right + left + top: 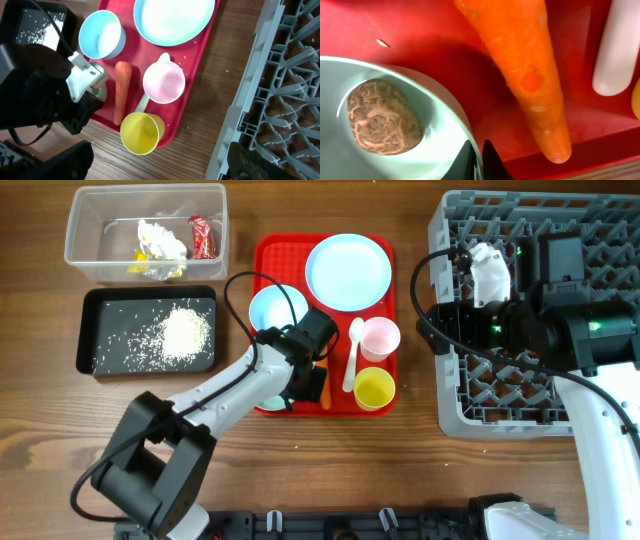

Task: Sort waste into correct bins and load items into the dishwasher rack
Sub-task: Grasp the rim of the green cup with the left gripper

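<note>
Left arm (215, 395) reaches in from the near edge and angles toward the middle, wrist tipped down. The left end effector (480, 159) sits low, fingertips (492, 162) squeezed almost together on a bowl (447, 135) rim. Right arm (600, 420) runs up the right side, then folds left with its black wrist tipped down. The jaws on the right end effector (488, 272) are wide open.

Orange carrot (530, 75), mottled brown lump (382, 117), pale blue bowl (447, 130), red tray (420, 35).
</note>
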{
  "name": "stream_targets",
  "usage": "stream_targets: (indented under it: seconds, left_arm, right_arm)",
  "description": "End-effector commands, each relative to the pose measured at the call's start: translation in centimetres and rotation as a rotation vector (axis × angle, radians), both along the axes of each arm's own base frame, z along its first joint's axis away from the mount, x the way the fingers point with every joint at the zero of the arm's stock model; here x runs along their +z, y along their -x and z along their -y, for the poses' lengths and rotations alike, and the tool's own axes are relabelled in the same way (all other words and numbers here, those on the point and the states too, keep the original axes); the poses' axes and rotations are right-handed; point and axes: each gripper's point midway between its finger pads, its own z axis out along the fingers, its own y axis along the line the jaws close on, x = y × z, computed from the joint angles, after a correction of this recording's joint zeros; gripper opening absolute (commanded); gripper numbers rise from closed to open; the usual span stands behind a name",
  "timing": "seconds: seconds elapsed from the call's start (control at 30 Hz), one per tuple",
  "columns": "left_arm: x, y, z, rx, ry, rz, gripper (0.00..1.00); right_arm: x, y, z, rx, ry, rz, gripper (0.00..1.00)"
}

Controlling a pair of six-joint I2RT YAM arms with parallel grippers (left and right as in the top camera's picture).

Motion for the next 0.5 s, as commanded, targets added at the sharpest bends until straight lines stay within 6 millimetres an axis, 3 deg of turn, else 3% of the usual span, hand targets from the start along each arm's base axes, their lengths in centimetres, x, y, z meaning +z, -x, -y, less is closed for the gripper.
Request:
stream_targets:
  seconds: [0.0,0.17,0.33,0.47]
  left_arm:
    - [-0.5,0.3,-0.4,0.027,-0.014,-0.013,0.04]
    - [1.9,-0.1,-0.1,0.045,-0.004,-0.01,0.04]
    - [7.0,-1.6,0.7,0.051,0.057,0.072,0.04]
    - [10.8,-3.3,-0.1,0.097,0.12,0.162,0.04]
  right_arm:
    - [-0.6,-0.1,0.0,0.014,0.018,-0.01,0.88]
    - [-0.6,-0.2,0.0,0.014,0.017,-0.009,0.89]
    - [-0.6,-0.2,0.0,0.014,0.017,-0.009,0.88]
    - [-0.6,-0.1,0.0,0.014,0.018,-0.013,0.89]
